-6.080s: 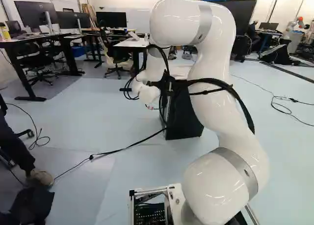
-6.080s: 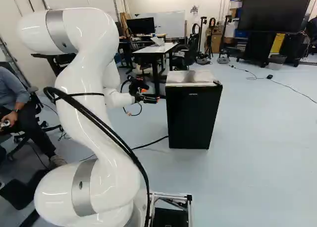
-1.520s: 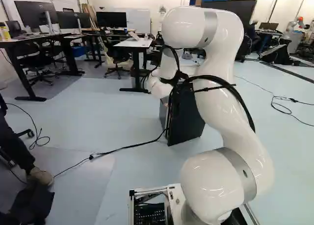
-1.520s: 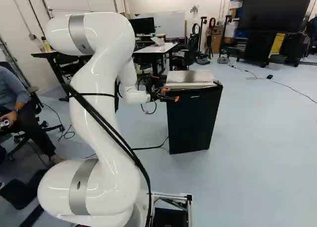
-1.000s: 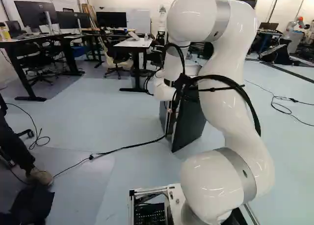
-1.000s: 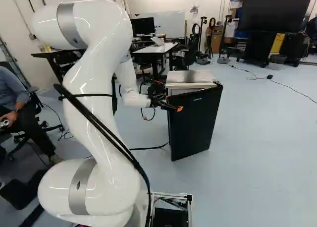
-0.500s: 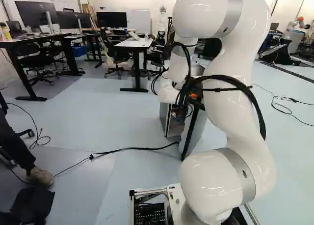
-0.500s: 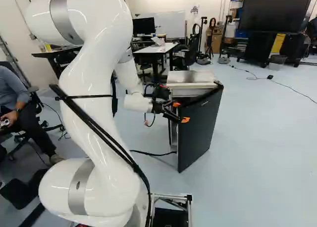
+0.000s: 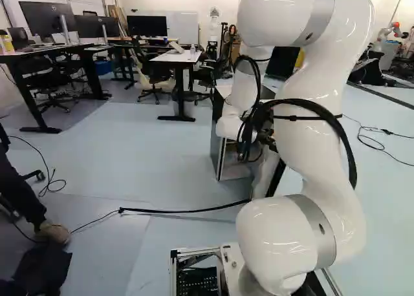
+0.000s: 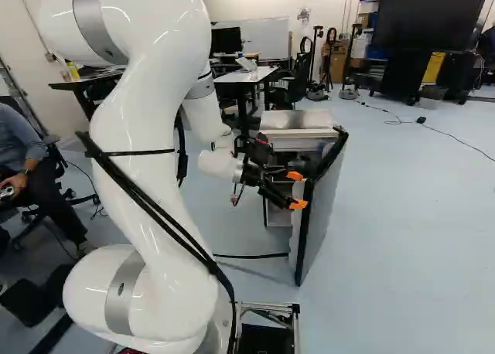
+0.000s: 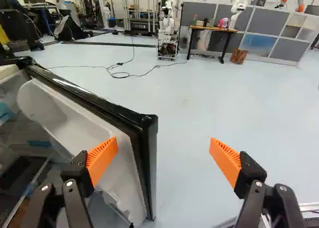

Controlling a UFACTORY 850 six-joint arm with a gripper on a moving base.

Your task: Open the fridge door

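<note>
In the right base view my gripper [image 10: 297, 189] is at the free edge of the fridge door [image 10: 321, 215], which stands swung wide from the fridge [image 10: 298, 120]. The wrist view has the gripper [image 11: 163, 151] with its orange pads far apart. One finger overlaps the door's white inner side [image 11: 75, 123]; the other stands out past the black edge, over the floor. Whether the inner finger touches the door cannot be told. The fridge's interior shows beside the door, and in the left base view the arm partly hides the door.
A black cable [image 9: 187, 211] crosses the floor towards the fridge. Behind it stands a white table [image 9: 178, 57] with chairs. A seated person is at the left of the right base view. Another robot [image 11: 168, 29] and a wooden-topped desk [image 11: 214, 29] stand far beyond the gripper.
From closed, the door has swung out wide towards the base. My arm has carried the gripper from left of the fridge to the door and along with its edge. The base has not moved.
</note>
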